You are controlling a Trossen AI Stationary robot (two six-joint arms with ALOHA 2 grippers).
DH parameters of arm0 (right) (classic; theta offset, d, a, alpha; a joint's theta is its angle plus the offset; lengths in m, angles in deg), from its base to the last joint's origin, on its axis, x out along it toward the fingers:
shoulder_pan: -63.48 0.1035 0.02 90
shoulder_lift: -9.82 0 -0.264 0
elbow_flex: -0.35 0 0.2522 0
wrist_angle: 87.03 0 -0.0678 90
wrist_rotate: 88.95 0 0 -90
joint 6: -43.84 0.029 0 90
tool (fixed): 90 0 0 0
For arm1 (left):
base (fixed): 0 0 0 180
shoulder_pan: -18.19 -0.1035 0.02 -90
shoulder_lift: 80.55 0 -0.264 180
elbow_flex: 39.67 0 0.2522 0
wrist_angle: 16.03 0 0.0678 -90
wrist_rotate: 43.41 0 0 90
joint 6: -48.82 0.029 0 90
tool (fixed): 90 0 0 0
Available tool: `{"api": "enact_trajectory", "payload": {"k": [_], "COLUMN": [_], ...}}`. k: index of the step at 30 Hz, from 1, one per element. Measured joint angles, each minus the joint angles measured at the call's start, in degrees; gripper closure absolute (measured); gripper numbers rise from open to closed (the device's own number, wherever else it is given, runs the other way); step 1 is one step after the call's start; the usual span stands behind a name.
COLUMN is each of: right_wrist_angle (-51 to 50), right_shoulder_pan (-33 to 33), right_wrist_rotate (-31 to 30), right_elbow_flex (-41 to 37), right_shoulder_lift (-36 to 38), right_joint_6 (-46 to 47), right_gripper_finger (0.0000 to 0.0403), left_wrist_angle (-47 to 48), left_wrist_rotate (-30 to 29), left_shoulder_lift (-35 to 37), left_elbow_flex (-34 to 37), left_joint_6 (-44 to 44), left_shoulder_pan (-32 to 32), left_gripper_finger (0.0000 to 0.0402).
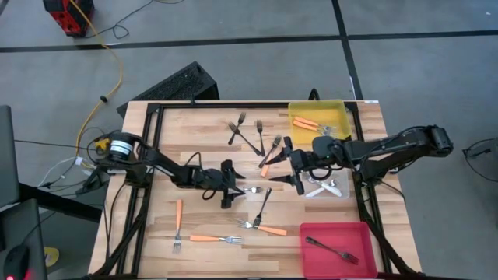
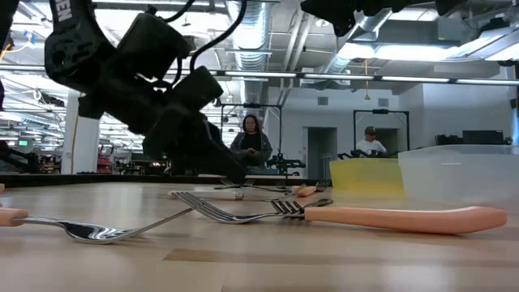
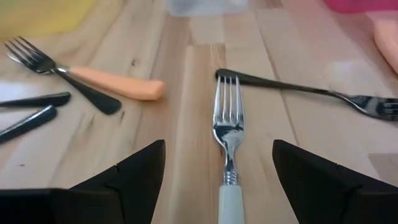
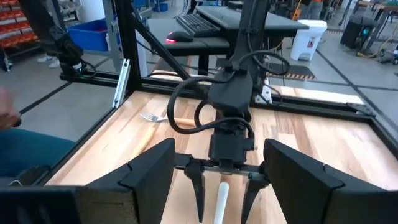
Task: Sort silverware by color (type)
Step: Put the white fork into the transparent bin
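Observation:
A pale, white-handled fork lies flat on the wooden table, tines pointing away from my left gripper. That gripper is low and open, one finger on either side of the fork's handle and touching nothing. It sits mid-table in the high view. My right gripper hovers open higher up, facing the left one. Dark forks, orange-handled forks and another dark fork lie scattered on the table.
A yellow bin at the far right holds orange-handled forks. Below it a clear bin holds pale forks, and a red bin near the front right holds a dark fork. A black frame borders the table.

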Motion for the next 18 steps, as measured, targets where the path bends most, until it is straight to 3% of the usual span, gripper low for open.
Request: {"api": "enact_trajectory", "payload": {"k": [11, 14, 18], "right_wrist_angle": [-0.1, -0.1, -0.1], "right_shoulder_pan": [0.0, -0.1, -0.2], "right_wrist_rotate": [0.0, 0.0, 0.0], "right_elbow_flex": [0.0, 0.0, 0.0], "right_shoulder_lift": [0.0, 0.0, 0.0], "right_joint_6": [1.0, 1.0, 1.0], "right_gripper_finger": [0.0131, 0.0131, 0.0131], "left_wrist_angle": [-2.7, -3.0, -3.0], "left_wrist_rotate": [2.3, 1.6, -0.5], "left_shoulder_lift": [-8.6, -9.7, -10.2], "left_elbow_flex": [-0.3, -0.4, -0.4], "left_joint_6": [-3.3, -4.7, -5.8], "left_shoulder_pan": [-0.5, -0.5, -0.5], "left_gripper_finger": [0.0131, 0.0167, 0.0248]}}
